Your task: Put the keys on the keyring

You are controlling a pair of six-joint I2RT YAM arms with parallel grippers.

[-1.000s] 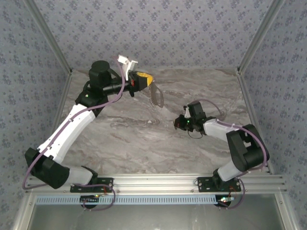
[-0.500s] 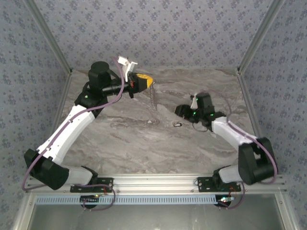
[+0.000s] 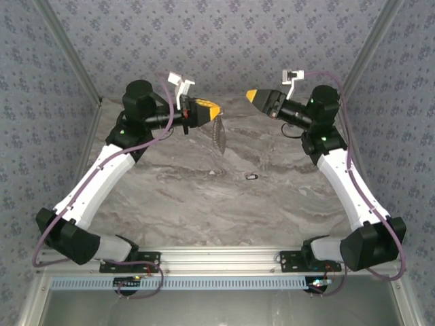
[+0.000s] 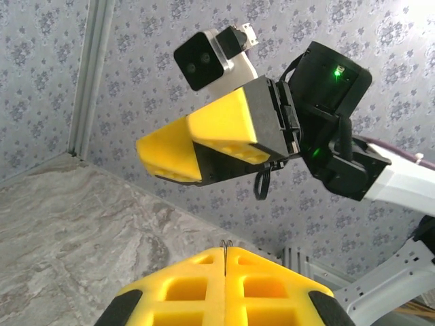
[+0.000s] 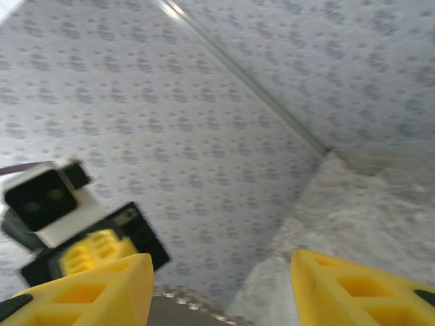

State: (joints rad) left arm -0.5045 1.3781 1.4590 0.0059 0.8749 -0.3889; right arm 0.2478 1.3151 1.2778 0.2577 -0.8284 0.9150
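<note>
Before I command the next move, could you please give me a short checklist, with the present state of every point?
1. Left end effector shut on the keyring: ok.
2. Keyring hangs down from it: ok.
3. Right end effector open and empty: ok.
4. Key picked up: not ok, it lies on the table, apart from both arms.
5. Right end effector near the key: not ok, it is raised, away from it.
6. Keyring's opening located: cannot tell, too thin.

The right gripper (image 5: 221, 268) has its two yellow fingers (image 5: 88, 292) spread wide at the bottom edge, with nothing between them. At the left is the left gripper (image 5: 92, 257) under its white camera (image 5: 41, 200). Just below it shows a sliver of the grey, chain-like keyring (image 5: 194, 302). The patterned wall (image 5: 204, 102) stands behind and the marble table (image 5: 353, 204) lies at the right.
</note>
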